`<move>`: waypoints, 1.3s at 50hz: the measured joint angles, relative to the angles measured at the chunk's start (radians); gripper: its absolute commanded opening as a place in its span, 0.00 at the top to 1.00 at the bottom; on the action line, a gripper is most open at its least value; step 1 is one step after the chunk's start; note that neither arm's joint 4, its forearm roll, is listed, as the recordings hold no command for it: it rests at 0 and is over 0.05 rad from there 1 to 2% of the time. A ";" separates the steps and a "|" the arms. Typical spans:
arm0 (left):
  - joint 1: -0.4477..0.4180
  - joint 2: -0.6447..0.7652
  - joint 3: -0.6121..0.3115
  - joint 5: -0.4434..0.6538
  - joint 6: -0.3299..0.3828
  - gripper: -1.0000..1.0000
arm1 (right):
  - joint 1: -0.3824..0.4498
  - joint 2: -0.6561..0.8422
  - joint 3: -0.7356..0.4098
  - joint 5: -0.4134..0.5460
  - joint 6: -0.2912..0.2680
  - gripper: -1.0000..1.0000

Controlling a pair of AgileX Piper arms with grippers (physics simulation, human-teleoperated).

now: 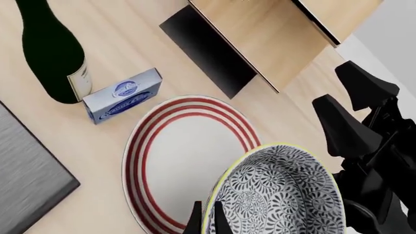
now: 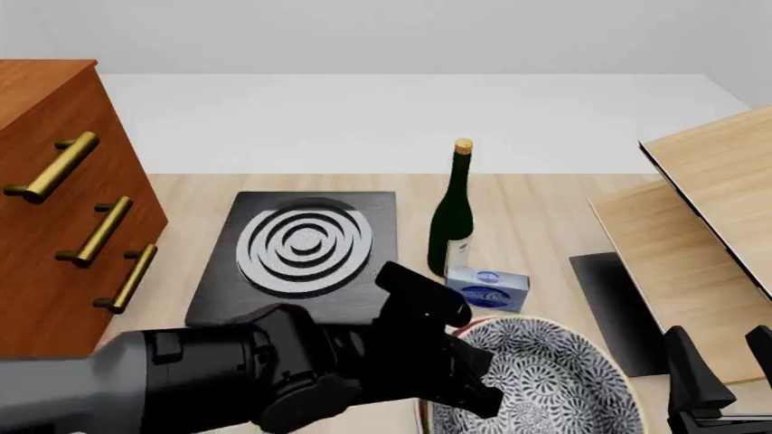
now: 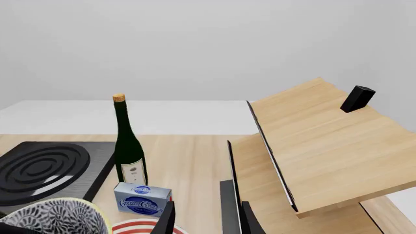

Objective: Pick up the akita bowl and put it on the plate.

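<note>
The akita bowl [image 1: 279,195], white with a dense dark pattern, is held by its rim in my left gripper [image 1: 206,217], which is shut on it. It hangs over the near edge of the plate [image 1: 185,161], a white plate with red rings. In the front view the bowl [image 2: 537,384] looks large and raised, covering most of the plate. My right gripper [image 2: 721,366] stands open and holds nothing just right of the bowl. Its wrist view catches the bowl [image 3: 55,217] and a strip of the plate [image 3: 140,227] at the lower edge.
A dark wine bottle [image 2: 453,217] and a small blue box [image 2: 489,289] stand just behind the plate. A black stove [image 2: 302,249] lies at the left, beside a wooden drawer cabinet [image 2: 54,199]. A wooden shelf [image 2: 700,226] rises at the right over a dark mat [image 2: 609,298].
</note>
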 measured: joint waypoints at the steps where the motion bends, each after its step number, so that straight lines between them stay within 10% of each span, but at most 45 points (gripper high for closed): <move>1: 0.001 0.004 -0.002 -0.002 0.001 1.00 | 0.000 0.000 0.000 0.000 0.000 0.00; 65: 0.043 0.207 -0.031 -0.163 -0.014 1.00 | 0.000 0.000 0.000 0.000 0.000 0.00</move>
